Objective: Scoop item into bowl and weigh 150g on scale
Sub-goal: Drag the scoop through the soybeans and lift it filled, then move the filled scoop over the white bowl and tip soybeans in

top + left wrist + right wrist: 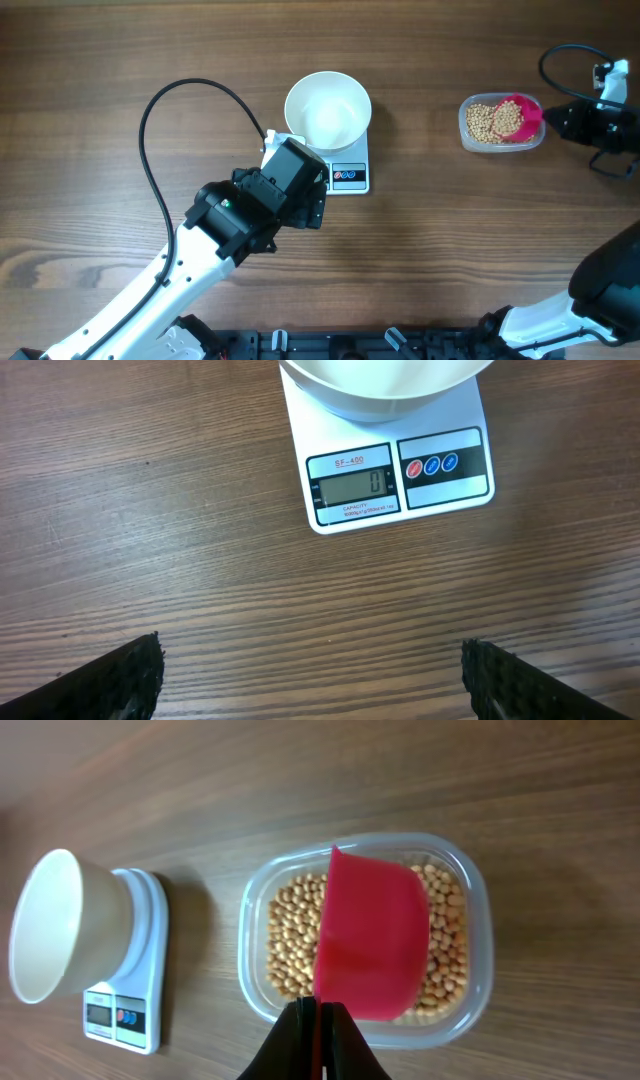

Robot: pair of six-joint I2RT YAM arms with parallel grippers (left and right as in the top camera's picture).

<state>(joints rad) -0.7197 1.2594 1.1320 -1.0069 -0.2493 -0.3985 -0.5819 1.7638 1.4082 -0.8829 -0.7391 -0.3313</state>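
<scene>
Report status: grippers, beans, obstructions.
Left gripper open, short of the scale. Right gripper shut on red scoop over soybeans in container. Bowl on scale, empty. No obstruction seen.

"SF-400" and "0" on scale [395,510]

Clear container [481,950] — pink scoop [372,935] over it.

table [100,60]: brown wood grain, smooth, satin sheen. bowl [327,108], just off centre toward 12 o'clock: plain white, smooth, slight gloss. scale [350,178] under it: white plastic, glossy top, grey LCD. container [480,920] at 3 o'clock: clear plastic, shiny rim. scoop [372,940] over it: red plastic, smooth, semi-matt. beans [290,930]: tan, smooth, dull skins. left gripper [310,660] pads [120,680]: black, ribbed, matt.
</scene>
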